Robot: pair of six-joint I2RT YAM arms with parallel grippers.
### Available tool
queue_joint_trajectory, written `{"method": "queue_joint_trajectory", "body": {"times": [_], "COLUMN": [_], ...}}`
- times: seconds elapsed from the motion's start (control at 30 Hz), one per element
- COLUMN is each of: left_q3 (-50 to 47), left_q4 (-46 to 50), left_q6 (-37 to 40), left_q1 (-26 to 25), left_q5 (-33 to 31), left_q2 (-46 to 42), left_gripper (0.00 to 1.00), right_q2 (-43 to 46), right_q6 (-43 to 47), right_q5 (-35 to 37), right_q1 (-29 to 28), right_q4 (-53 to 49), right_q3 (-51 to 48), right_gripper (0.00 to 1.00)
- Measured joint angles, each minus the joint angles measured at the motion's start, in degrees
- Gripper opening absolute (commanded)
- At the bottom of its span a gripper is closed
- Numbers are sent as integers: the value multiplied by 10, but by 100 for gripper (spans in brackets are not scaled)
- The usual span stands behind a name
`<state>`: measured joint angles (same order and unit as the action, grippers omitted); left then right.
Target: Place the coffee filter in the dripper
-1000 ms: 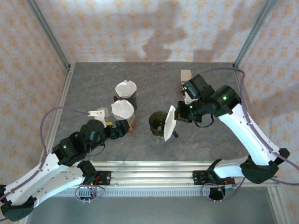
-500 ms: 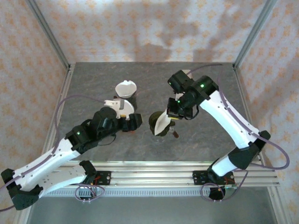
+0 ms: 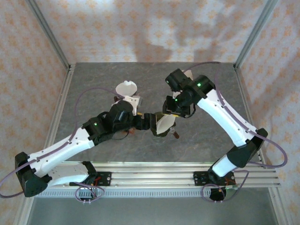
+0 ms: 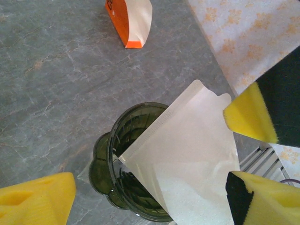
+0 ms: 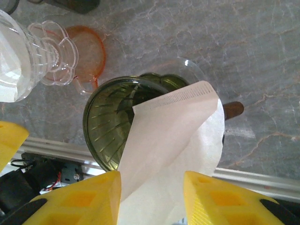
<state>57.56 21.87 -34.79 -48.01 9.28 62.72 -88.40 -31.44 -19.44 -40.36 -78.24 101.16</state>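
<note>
Filter (image 5: 173, 126) leans across the green dripper (image 5: 105, 122) at mid-tabletop (image 3: 93, 84) — right gripper (image 5: 152, 187) unclenched, fingers flanking it; left gripper (image 4: 150, 183) spread wide around both.

hidden under paper, cut by the edges
left wrist view: the coffee filter (image 4: 187, 159) covers the right half of the dripper (image 4: 115, 154) and runs off the bottom edge; an orange packet (image 4: 129, 21) is clipped at the top. right wrist view: the coffee filter's lower end leaves the picture between the right gripper (image 5: 152, 197) jaws.
</note>
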Motion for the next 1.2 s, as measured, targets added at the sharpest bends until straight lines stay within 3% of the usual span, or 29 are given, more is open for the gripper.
{"method": "queue_joint_trajectory", "body": {"times": [0.2, 0.4, 0.53, 0.73, 0.9, 1.2], "left_q3": [-16, -30, -22, 120, 248, 335], "left_q4": [-17, -20, -11, 90, 181, 296], "left_q6": [-14, -24, -10, 72, 140, 203], "left_q1": [0, 0, -8, -61, -93, -143], "left_q5": [8, 9, 7, -22, -55, -129], "left_q2": [-7, -23, -22, 55, 143, 272], "left_gripper": [83, 90, 86, 76, 73, 58], "right_q2": [65, 148, 202, 274, 328, 411], "right_q6": [6, 9, 15, 15, 11, -3], "right_q5": [19, 52, 78, 124, 157, 189], "right_q1": [0, -8, -9, -9, -9, -9], "right_q4": [54, 94, 133, 179, 192, 193], "right_q3": [-80, -125, -154, -228, -294, -342], "right_gripper": [41, 46, 46, 46, 47, 47]}}
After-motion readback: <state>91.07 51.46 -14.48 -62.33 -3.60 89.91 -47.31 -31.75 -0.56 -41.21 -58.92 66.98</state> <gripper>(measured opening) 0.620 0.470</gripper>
